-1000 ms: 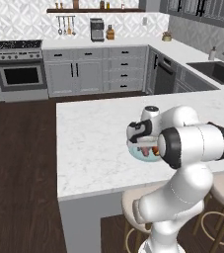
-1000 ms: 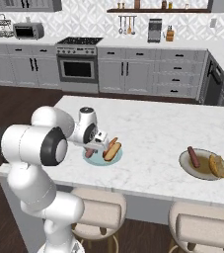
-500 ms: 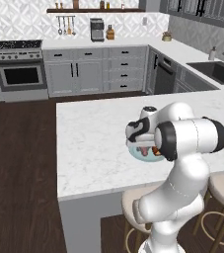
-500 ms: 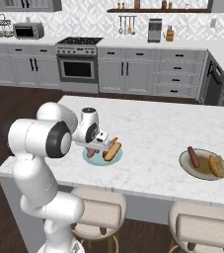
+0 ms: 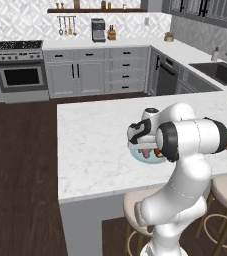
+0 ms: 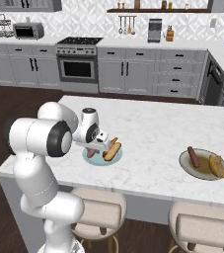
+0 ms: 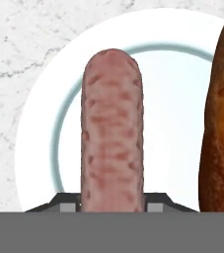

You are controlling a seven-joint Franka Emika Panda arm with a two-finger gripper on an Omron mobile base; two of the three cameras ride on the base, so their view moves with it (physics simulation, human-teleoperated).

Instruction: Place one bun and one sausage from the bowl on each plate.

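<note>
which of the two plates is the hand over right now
The pale blue plate, where the hand grips a sausage beside a bun. The beige plate sits apart, toward the counter's right.

I see a pinkish-red, mottled sausage (image 7: 112, 133) lying on the pale blue plate (image 7: 182, 94), which has a white rim and a teal ring, with a golden-brown bun (image 7: 221, 118) beside it that darkens to reddish brown at the crust. The island counter (image 6: 153, 133) under it is white marble with faint grey veins, and the second plate (image 6: 187, 165) is beige-rimmed with an olive-brown centre. Behind, I make out grey cabinets (image 6: 148, 74), a dark wood floor (image 5: 20, 165) and white backsplash tiling with a grey pattern (image 6: 84, 22).
</note>
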